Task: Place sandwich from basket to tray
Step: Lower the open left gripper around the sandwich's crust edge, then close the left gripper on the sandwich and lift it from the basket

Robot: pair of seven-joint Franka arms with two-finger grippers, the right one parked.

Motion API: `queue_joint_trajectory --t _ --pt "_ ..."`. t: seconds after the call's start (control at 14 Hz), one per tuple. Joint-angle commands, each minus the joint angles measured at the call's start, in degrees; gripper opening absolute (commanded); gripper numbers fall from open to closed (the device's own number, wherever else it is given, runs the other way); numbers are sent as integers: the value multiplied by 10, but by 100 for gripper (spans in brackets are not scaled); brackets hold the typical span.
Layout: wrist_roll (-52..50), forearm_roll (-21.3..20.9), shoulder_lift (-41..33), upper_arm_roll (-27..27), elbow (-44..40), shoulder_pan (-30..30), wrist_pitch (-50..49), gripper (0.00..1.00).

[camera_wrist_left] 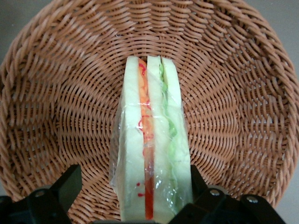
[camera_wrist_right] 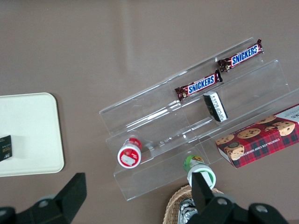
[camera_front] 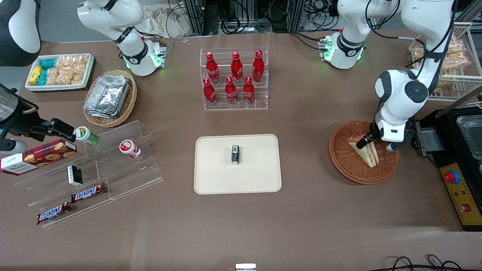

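Sandwich [camera_front: 366, 151] lies in the round basket [camera_front: 344, 160] at the working arm's end of the desk, light, soft and slick in its clear wrap, best pinched gently across the bread faces. Farther back, the pincer [camera_wrist_left: 133, 186] straddles its wide end, fingers spread and not yet clamped, wrist pitched steeply down.
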State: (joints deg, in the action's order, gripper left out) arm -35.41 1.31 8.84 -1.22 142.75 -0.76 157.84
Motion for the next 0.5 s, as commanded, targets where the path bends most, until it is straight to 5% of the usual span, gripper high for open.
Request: queue_joint_trajectory --t 0.0,0.07,0.43 --pt "-38 -14 7 -3 12 12 54 31" --pt "-38 -14 6 -4 9 12 53 0" --pt "-40 -14 -18 -6 -5 21 48 0"
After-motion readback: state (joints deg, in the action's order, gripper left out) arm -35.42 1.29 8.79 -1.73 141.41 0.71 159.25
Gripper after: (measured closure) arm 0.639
